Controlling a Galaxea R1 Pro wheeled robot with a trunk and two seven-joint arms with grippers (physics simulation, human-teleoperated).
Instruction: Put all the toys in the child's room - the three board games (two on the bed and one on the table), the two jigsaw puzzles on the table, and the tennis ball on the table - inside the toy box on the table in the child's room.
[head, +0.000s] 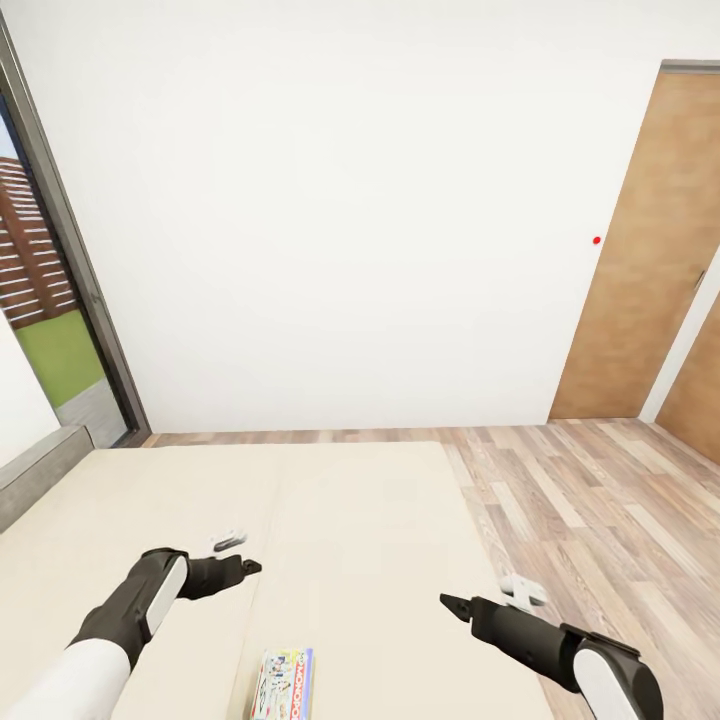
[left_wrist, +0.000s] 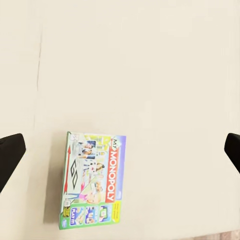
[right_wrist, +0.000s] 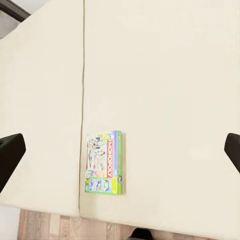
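One board game, a white-green MONOPOLY box (head: 283, 685), lies flat on the cream mattress of the bed (head: 350, 500), near its front edge. Both arms hover above the mattress with nothing in them. My left gripper (head: 245, 552) is open, up and to the left of the box. My right gripper (head: 485, 592) is open, over the bed's right edge. The left wrist view looks down on the box (left_wrist: 92, 180) between wide-spread dark fingertips (left_wrist: 10, 155). The box (right_wrist: 104, 162) lies beside the mattress seam in the right wrist view, fingertips (right_wrist: 10, 152) far apart.
A white wall rises behind the bed. Wood-plank floor (head: 600, 500) runs along the bed's right side to a brown door (head: 650, 250), with a small red knob (head: 597, 240) on the wall. A dark-framed glass door (head: 60, 250) and the grey bed frame (head: 40, 470) stand at the left.
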